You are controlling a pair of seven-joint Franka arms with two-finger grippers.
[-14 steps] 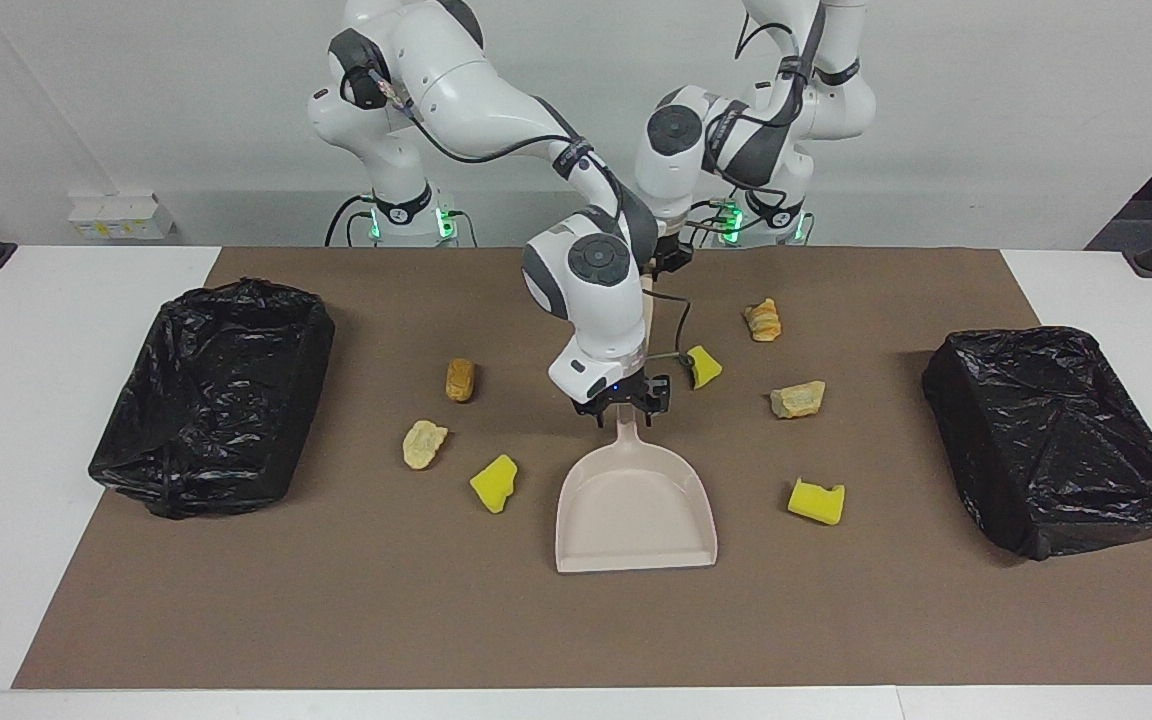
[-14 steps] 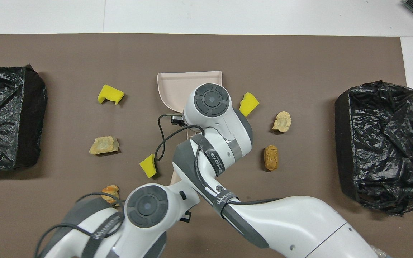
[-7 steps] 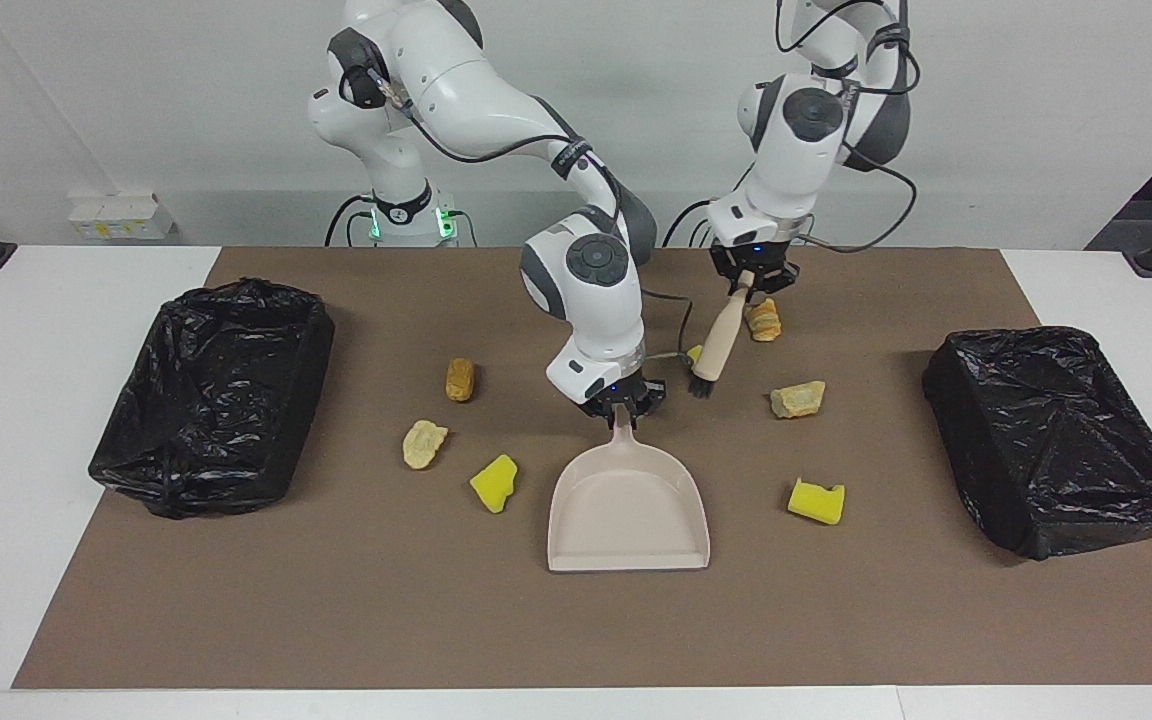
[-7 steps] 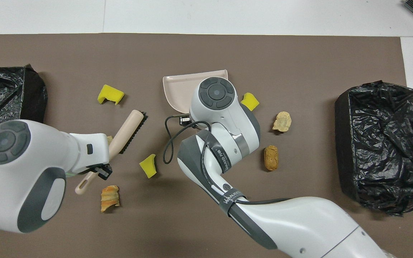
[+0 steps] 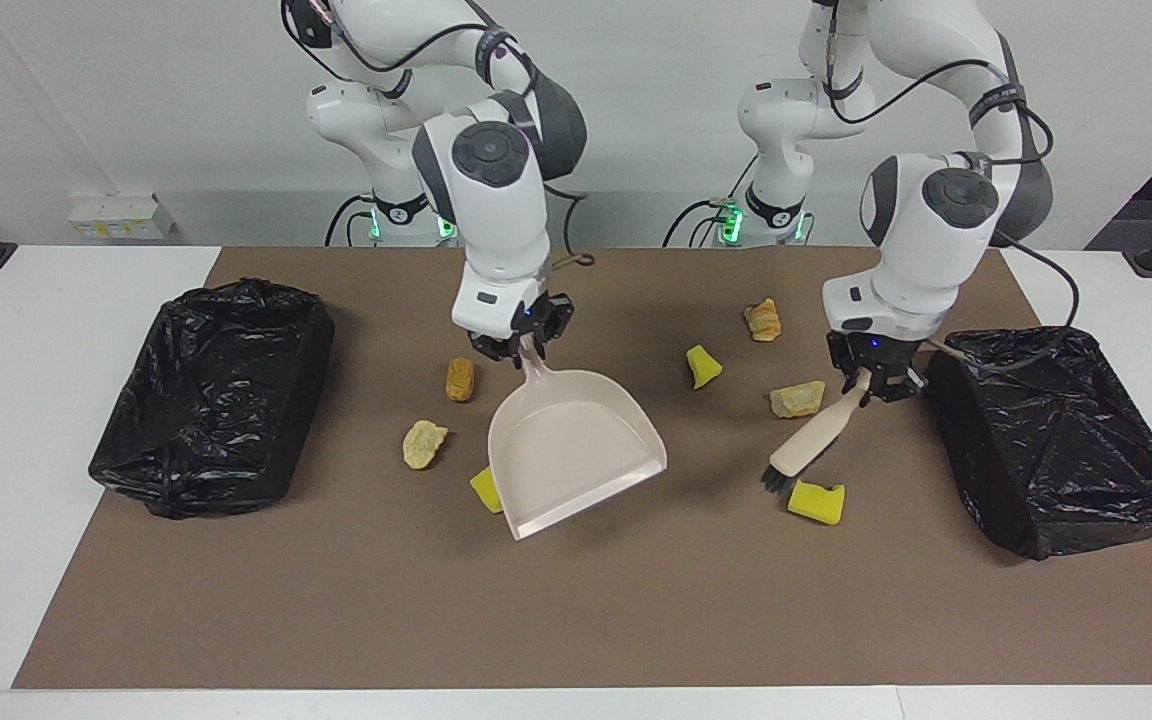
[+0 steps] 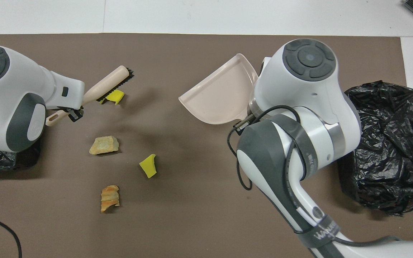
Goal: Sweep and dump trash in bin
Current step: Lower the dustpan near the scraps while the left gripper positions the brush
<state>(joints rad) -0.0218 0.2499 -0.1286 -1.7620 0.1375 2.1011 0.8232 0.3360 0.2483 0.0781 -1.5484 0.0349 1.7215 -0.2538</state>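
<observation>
My right gripper (image 5: pixel 521 350) is shut on the handle of the beige dustpan (image 5: pixel 571 450) (image 6: pixel 221 96) and holds it tilted above the mat, partly covering a yellow sponge chunk (image 5: pixel 484 490). An orange lump (image 5: pixel 459 379) and a tan lump (image 5: pixel 423 443) lie beside it. My left gripper (image 5: pixel 871 385) (image 6: pixel 68 113) is shut on the brush (image 5: pixel 816 440) (image 6: pixel 108 84), with its bristles next to another yellow chunk (image 5: pixel 816 500) (image 6: pixel 115 96). A tan lump (image 5: pixel 797 399) (image 6: pixel 103 145), a yellow chunk (image 5: pixel 702 366) (image 6: pixel 148 165) and an orange lump (image 5: pixel 763 320) (image 6: pixel 109 197) lie nearer to the robots.
A bin lined with a black bag (image 5: pixel 211 395) (image 6: pixel 389 143) stands at the right arm's end of the brown mat. A second such bin (image 5: pixel 1056 440) stands at the left arm's end, close beside my left gripper. The right arm hides three scraps in the overhead view.
My right gripper has lifted the dustpan, turned it and carried it toward the right arm's end. My left gripper has carried the brush toward the left arm's end, to the yellow chunk.
</observation>
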